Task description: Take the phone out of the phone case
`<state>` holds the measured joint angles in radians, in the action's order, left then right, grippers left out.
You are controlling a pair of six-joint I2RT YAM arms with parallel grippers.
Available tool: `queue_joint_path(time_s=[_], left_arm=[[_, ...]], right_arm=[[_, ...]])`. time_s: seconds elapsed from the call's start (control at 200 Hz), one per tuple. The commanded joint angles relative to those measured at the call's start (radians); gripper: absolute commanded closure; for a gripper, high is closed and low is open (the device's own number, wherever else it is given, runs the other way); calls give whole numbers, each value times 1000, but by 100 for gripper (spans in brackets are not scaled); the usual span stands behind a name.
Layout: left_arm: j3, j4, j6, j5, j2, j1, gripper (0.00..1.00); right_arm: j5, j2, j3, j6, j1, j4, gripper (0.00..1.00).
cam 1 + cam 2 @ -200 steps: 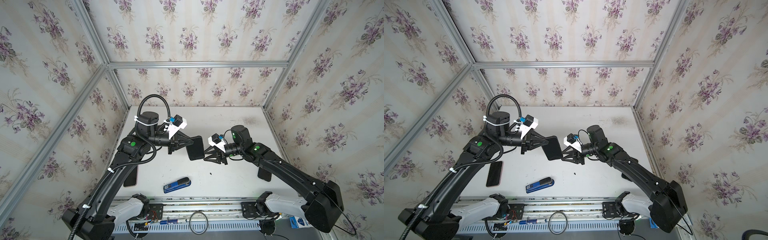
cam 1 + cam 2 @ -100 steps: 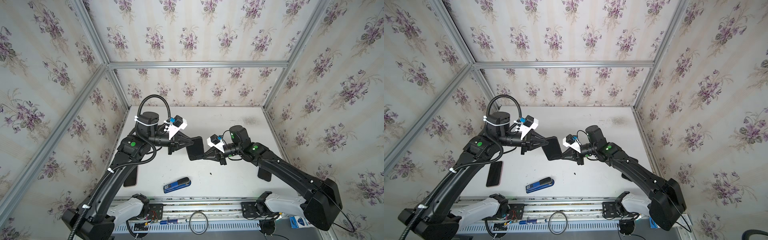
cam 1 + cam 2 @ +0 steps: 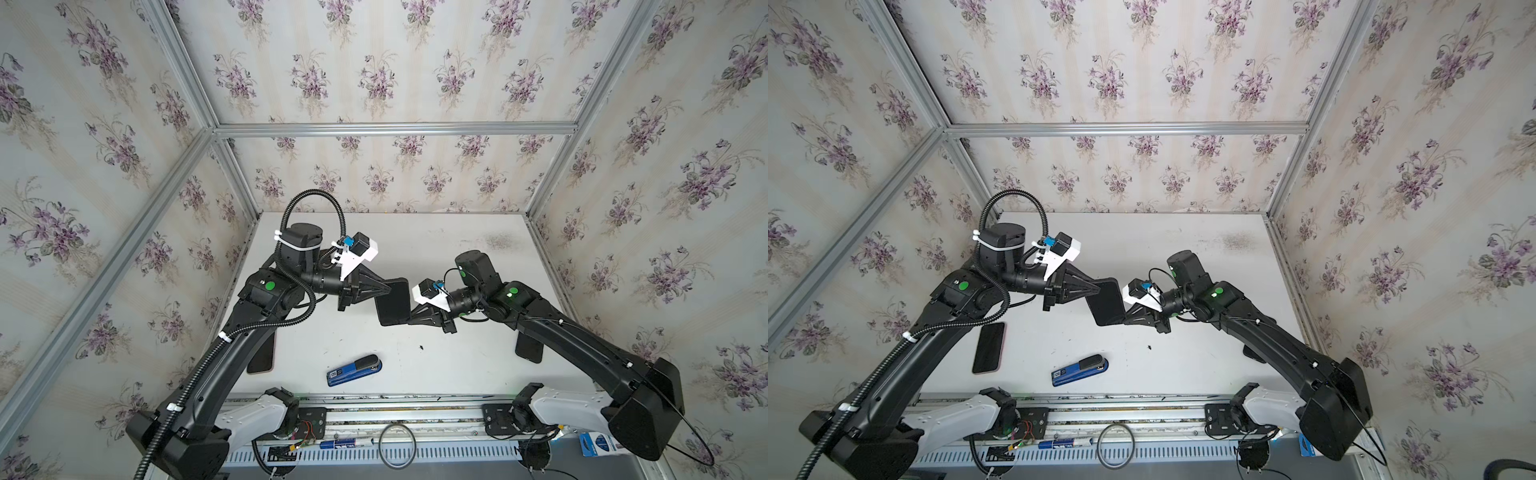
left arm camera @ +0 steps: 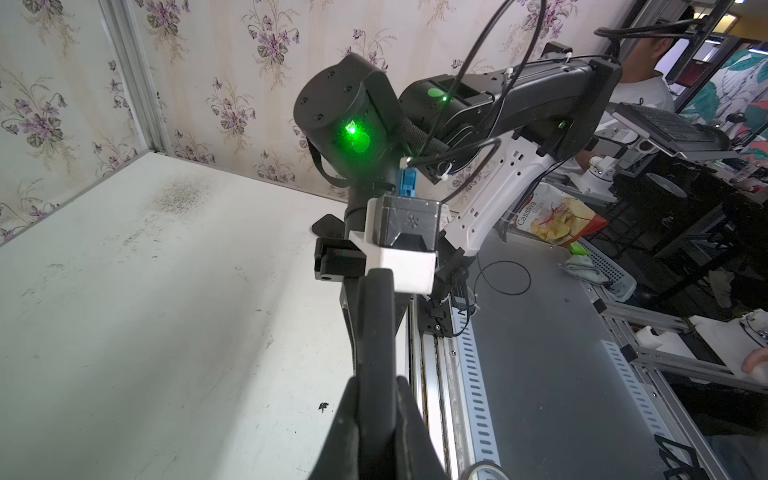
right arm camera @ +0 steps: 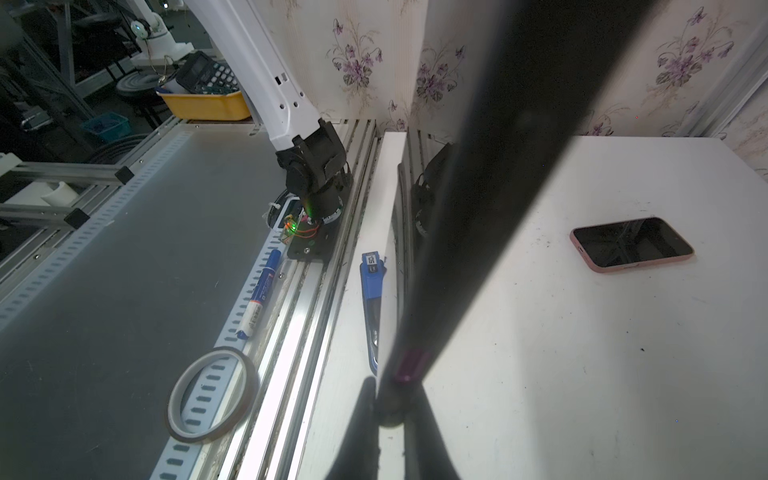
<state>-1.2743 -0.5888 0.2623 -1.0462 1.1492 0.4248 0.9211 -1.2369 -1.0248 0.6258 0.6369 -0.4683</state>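
The black cased phone [image 3: 392,301] is suspended above the white table [image 3: 436,249], between the two arms, in both top views. It touches neither the table nor any other object.

Left gripper [image 3: 384,286]: jaws narrow, clamped on the far left edge of the black cased phone. In the left wrist view the phone appears edge-on, running away from the fingertips [image 4: 353,399].

Right gripper [image 3: 411,318]: jaws narrow, clamped on the near right corner of the same phone. In the right wrist view the phone stands as a dark slab rising from the gripper [image 5: 390,399], with a magenta side button just beyond the jaws.

Whether phone and case have begun to separate cannot be told.

Other items on the table:
- A pink-cased phone [image 3: 989,348] lies flat, screen up, near the left arm.
- A blue stapler [image 3: 1080,370] lies near the front edge.
- A dark flat slab [image 3: 528,349] lies partly under the right arm; its type cannot be determined.
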Motion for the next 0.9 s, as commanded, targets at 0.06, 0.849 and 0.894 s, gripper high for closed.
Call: queue_joint_path(time_s=[0.06,0.849,0.894], left_arm=[[-20,43,-21,-11,26,18,100],[-42,37,-48,-68,73,42,100],[-42,37,-47,-62,71,42,100]], right_arm=[[-70,-44,-80,253,60,-113,100],[-469,104,288,70,77,660,89],[-488,126,314,47,76,680,84]])
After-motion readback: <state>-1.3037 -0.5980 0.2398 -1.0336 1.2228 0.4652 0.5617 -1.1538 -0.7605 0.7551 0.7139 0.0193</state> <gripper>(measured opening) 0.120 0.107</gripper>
